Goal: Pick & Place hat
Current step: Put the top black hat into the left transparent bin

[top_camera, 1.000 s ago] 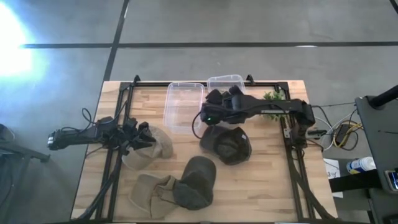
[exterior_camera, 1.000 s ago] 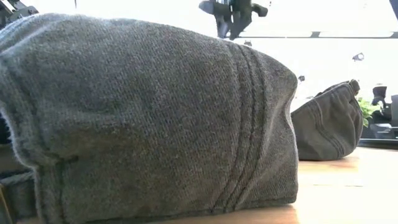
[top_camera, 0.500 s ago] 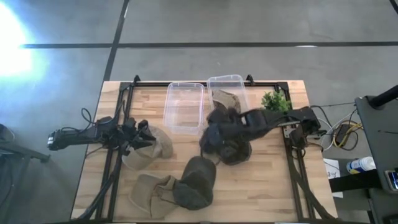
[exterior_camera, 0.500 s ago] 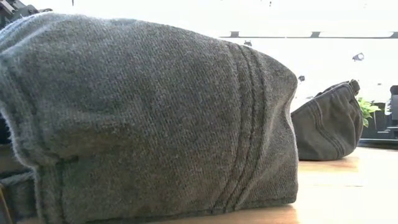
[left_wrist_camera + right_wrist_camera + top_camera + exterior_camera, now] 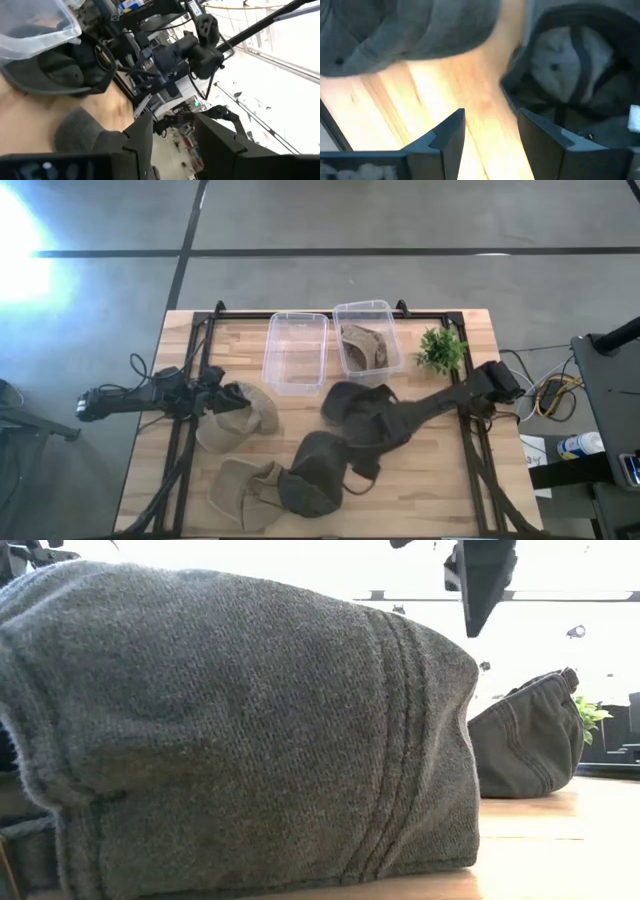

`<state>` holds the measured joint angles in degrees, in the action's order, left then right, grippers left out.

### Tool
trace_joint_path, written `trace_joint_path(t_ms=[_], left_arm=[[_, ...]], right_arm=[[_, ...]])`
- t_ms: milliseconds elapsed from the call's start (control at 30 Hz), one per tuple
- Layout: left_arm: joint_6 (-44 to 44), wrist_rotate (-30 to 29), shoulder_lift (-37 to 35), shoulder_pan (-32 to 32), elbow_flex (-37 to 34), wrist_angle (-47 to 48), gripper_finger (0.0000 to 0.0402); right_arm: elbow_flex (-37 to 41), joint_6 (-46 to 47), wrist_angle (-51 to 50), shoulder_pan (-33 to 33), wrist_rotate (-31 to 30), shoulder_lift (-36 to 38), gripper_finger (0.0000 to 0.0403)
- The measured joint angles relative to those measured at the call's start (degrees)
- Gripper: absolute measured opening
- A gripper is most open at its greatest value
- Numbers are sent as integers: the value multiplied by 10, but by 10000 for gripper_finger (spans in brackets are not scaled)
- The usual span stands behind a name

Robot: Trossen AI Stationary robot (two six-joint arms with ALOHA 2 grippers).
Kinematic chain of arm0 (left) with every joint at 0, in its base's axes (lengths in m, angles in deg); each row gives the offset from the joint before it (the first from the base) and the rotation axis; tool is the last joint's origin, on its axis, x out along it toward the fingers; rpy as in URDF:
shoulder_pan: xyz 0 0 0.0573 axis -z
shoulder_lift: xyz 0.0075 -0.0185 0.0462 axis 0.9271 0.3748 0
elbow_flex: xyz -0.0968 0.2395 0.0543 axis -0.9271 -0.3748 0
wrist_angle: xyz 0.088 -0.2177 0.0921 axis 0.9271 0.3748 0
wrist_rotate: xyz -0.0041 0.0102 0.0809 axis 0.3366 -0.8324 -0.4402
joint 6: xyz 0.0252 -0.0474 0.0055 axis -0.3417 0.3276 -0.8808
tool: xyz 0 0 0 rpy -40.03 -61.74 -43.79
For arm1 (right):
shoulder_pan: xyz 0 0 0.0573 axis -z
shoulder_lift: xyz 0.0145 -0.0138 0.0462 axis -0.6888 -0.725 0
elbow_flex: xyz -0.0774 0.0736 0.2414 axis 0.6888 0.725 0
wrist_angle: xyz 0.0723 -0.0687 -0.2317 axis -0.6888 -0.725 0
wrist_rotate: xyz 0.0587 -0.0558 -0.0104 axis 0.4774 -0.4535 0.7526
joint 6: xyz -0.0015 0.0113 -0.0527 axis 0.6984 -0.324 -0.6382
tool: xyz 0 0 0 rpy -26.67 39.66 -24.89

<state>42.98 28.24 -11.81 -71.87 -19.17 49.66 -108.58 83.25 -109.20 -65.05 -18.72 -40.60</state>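
Left gripper (image 5: 222, 398) is parked out at the table's 9 o'clock side, well above a tan hat (image 5: 250, 418); its fingers (image 5: 220, 145) are spread a bit and there's nothing between them. At about 7 o'clock there's another tan hat (image 5: 243, 492), touching a dark olive hat (image 5: 315, 471) just beside it near 6 o'clock. Up at 12 o'clock sit two clear tubs: an empty tub (image 5: 296, 351) and, beside it, a second tub (image 5: 367, 340) with a tan hat in it (image 5: 365, 346). Right gripper (image 5: 358, 468) is reaching across the middle, hovering between the dark olive hat and an upturned dark hat (image 5: 360, 414) at the center; jaws parted, holding nothing, bare wood showing between the fingers (image 5: 545, 137). Little green plant (image 5: 441, 348) stands at roughly 2 o'clock.
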Motion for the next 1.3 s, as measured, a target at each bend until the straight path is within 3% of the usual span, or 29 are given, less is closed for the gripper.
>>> trace_joint_path(t_ms=[267, 500, 867, 1300], left_arm=[[-44, -2, 2, 0, 0, 2, 140], [-61, -2, 2, 0, 0, 2, 140], [-61, -2, 2, 0, 0, 2, 140], [-61, -3, 2, 0, 0, 2, 140]], right_arm=[[89, -29, 262, 35, -14, -1, 169], [148, -49, 270, 38, -187, -2, 169], [232, -131, 441, 67, -179, -3, 169], [309, -149, 467, 82, -168, -3, 169]])
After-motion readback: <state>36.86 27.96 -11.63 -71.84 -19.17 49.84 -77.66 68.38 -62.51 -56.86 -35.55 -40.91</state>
